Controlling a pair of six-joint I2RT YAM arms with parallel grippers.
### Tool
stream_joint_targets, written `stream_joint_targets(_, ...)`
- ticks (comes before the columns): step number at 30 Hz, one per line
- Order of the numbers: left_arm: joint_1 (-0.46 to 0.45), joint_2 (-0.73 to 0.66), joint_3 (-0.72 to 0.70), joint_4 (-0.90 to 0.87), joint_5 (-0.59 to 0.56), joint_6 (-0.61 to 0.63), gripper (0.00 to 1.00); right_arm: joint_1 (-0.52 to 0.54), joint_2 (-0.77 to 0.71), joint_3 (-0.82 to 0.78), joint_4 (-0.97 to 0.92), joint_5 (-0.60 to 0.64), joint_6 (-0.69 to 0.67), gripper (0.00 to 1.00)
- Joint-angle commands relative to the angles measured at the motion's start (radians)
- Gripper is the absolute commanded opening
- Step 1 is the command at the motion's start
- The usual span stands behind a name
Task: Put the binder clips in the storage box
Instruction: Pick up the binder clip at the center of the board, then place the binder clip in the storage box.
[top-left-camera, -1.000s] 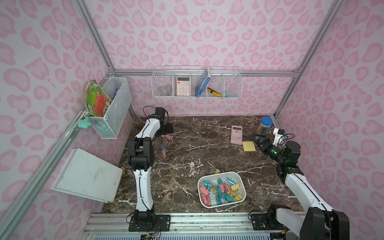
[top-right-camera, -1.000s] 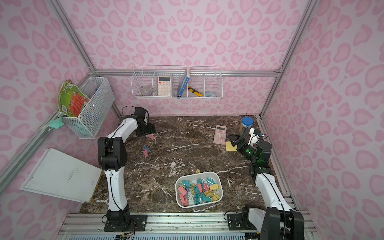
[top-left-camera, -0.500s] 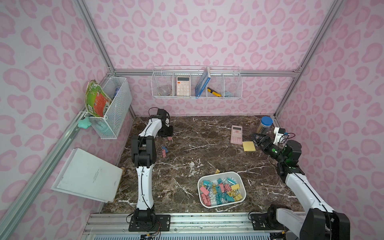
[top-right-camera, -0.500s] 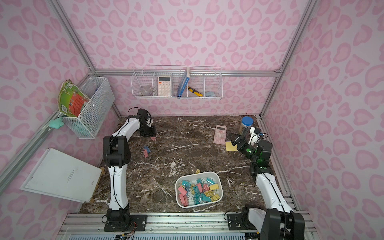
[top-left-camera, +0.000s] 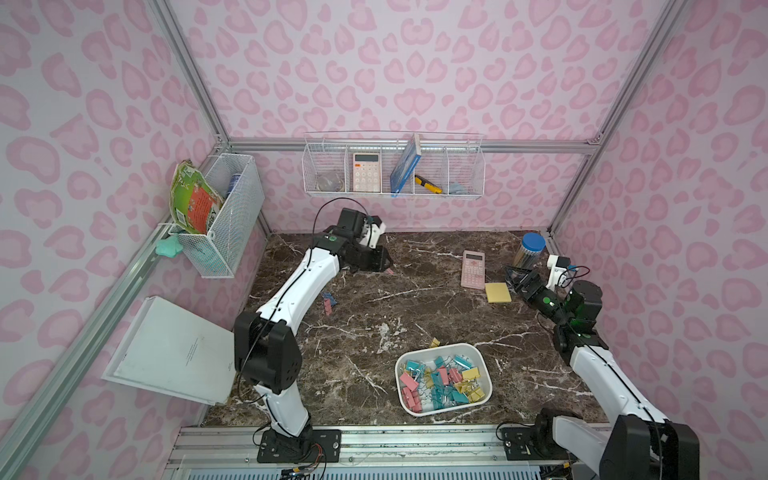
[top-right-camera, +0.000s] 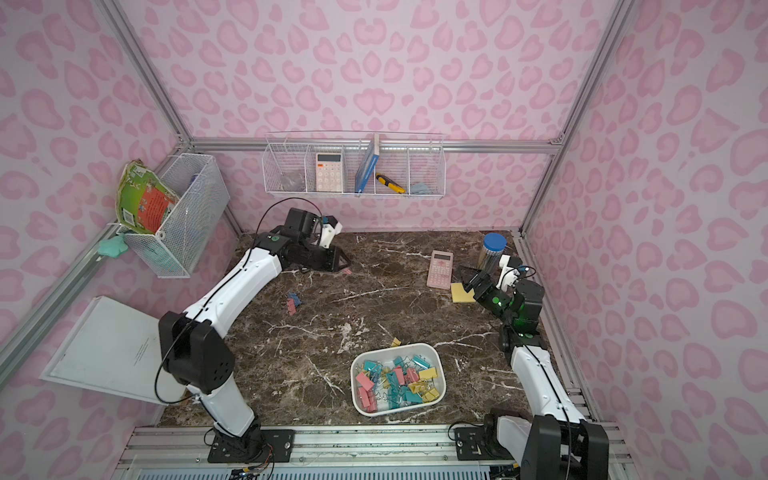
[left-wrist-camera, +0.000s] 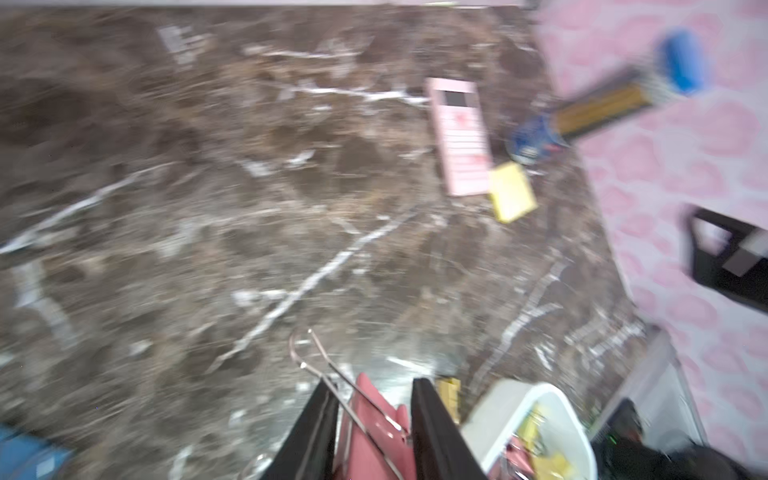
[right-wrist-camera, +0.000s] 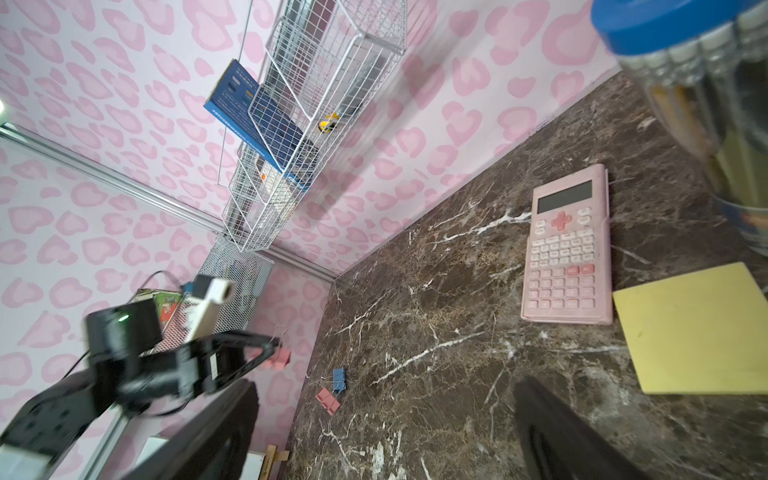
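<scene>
We've got the left gripper (top-left-camera: 384, 264) over the far-left part of the brown marble tabletop (top-left-camera: 415, 316). Its jaws are clamped on one pink binder clip (left-wrist-camera: 374, 419), silver wire handles (left-wrist-camera: 316, 357) poking out ahead. The right wrist view shows that clip (right-wrist-camera: 276, 357) up off the marble. The left wrist view is motion-blurred.

The right gripper (top-left-camera: 515, 277) is at the far right, jaws wide apart with nothing between them. Crowding it are the square yellow sticky-note pad (top-left-camera: 498, 293) just beside it, the pink calculator (top-left-camera: 473, 269) touching the pad's corner, and the blue-lidded clear jar (top-left-camera: 530, 251) behind.

The shallow white plastic storage box (top-left-camera: 453, 408) sits near, right of centre, with a mixed pile of pastel binder clips (top-left-camera: 440, 380) inside. One yellow clip (top-left-camera: 434, 343) lies on the marble against the box's far rim. A blue clip (right-wrist-camera: 339, 380) and a pink clip (right-wrist-camera: 328, 401) lie side by side at mid-left, near the left forearm. White wire baskets (top-left-camera: 395, 166) hang on the back wall, above the table.
</scene>
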Motion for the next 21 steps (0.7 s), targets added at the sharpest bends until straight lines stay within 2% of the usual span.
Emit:
stream_joint_targets(1,-0.207,-0.073,-0.097,0.150,0.071,0.028,0.35,-0.002,0.020,-0.002,0.074,-0.020,0.035,0.98)
stream_joint_targets(3,-0.335,-0.056,-0.109,0.154,0.015,0.044,0.35,-0.002,0.026,-0.002,0.087,-0.024,0.044,0.98)
stream_joint_targets(6,-0.461,0.019,-0.112,0.158,-0.031,0.044,0.35,-0.002,0.019,-0.005,0.085,-0.019,0.047,0.98)
stream_joint_targets(11,-0.545,0.151,-0.096,0.111,-0.009,0.028,0.37,-0.002,-0.010,-0.017,0.052,-0.010,0.031,0.98)
stream_joint_targets(14,-0.572,0.172,-0.103,0.090,-0.025,0.044,0.39,-0.002,-0.013,-0.015,0.034,-0.009,0.019,0.98)
stream_joint_targets(15,-0.574,0.171,-0.104,0.085,-0.032,0.049,0.41,-0.002,-0.014,-0.015,0.035,-0.009,0.021,0.98)
stream_joint_targets(17,-0.574,0.156,-0.099,0.073,-0.074,0.050,0.62,-0.002,-0.010,-0.019,0.051,-0.010,0.032,0.98)
stream_joint_targets(18,-0.573,0.142,-0.098,0.074,-0.103,0.050,0.67,-0.002,-0.008,-0.019,0.060,-0.012,0.038,0.98)
stream_joint_targets(20,-0.547,0.085,-0.109,0.089,-0.187,0.033,0.73,-0.002,-0.005,-0.018,0.072,-0.016,0.045,0.98)
stream_joint_targets(21,-0.514,0.048,-0.114,0.086,-0.265,-0.013,0.74,-0.002,-0.008,-0.017,0.069,-0.017,0.045,0.98)
